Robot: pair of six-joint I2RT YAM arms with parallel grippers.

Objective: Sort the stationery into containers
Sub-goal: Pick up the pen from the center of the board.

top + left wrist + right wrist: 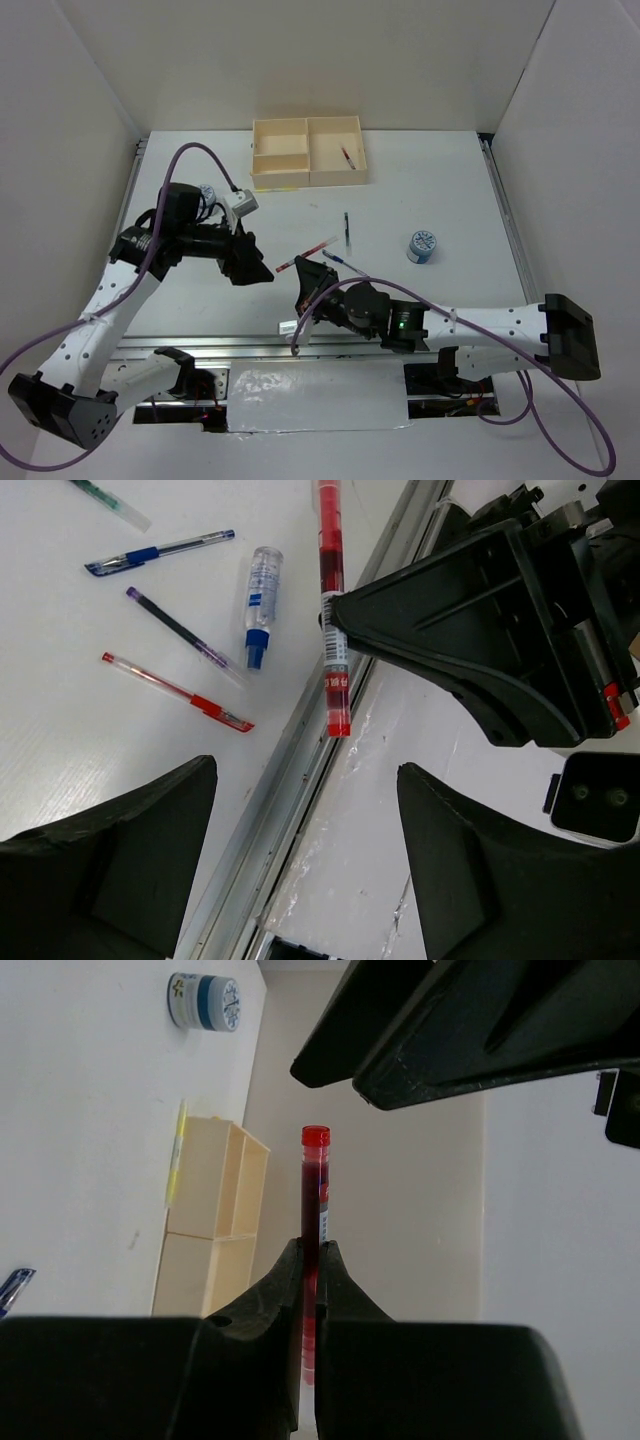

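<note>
My right gripper [312, 1250] is shut on a red pen [315, 1185], which sticks out past the fingertips. In the left wrist view the same red pen [333, 600] hangs over the table's front rail, pinched by the right gripper [340, 612]. My left gripper [305, 770] is open and holds nothing; it hovers just left of the right gripper [303, 300]. On the table lie a red pen [175, 690], a dark pen [180, 630], a blue pen [160, 552] and a clear tube with a blue end [260, 600]. The cream box [308, 150] stands at the back, one red pen [347, 157] in its right section.
A round blue-and-white cylinder [421, 246] stands right of centre, another [208, 192] sits behind the left arm. A metal rail [290, 780] runs along the table's front edge. White walls close in the sides and back.
</note>
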